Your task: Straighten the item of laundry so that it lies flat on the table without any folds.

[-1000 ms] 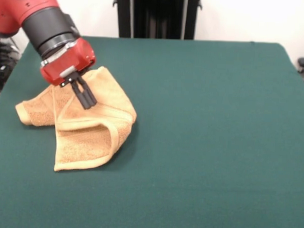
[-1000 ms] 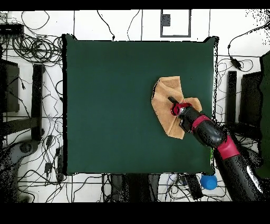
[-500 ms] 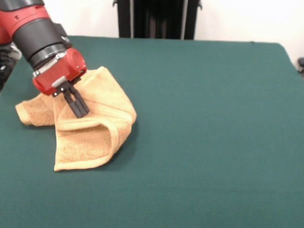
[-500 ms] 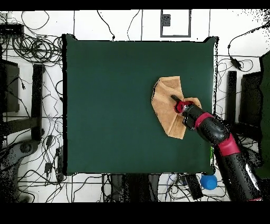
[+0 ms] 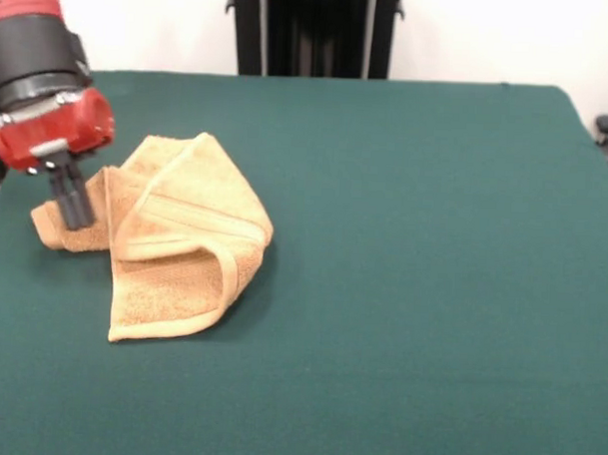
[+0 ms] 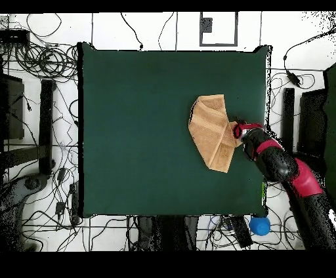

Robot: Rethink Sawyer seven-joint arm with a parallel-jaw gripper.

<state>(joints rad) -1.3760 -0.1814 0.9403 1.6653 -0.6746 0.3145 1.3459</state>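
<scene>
Gripper point(image 5: 73, 211) hangs low over the left end of the towel point(image 5: 169, 238) in the front view, its two dark fingers pressed together with no cloth between them; it holds nothing. Tips sit in front of the small flap that sticks out at the towel's left corner; whether they touch the cloth cannot be told. In the overhead view the gripper point(image 6: 235, 126) sits at the towel's point(image 6: 211, 131) edge nearest the table's right side. Towel lies on the green table point(image 5: 413, 251) toward the left in the front view, well in from the near edge, crumpled: one layer is folded over diagonally, with the border band running across the top, and a rolled lip shows at the lower right of the heap. Lower portion lies flat. No tag visible. Judgement: task is at an early stage, since at least one large fold is left. The step in hand looks like taking the protruding left corner. To do it well, open the fingers before descending, straddle only the top layer at the hem, and close on a single thickness. Then pull outward and low, away from the fold line, so the flap peels open rather than dragging the whole towel. Risk: table edge is near on this side, so a long pull could carry cloth off it.
</scene>
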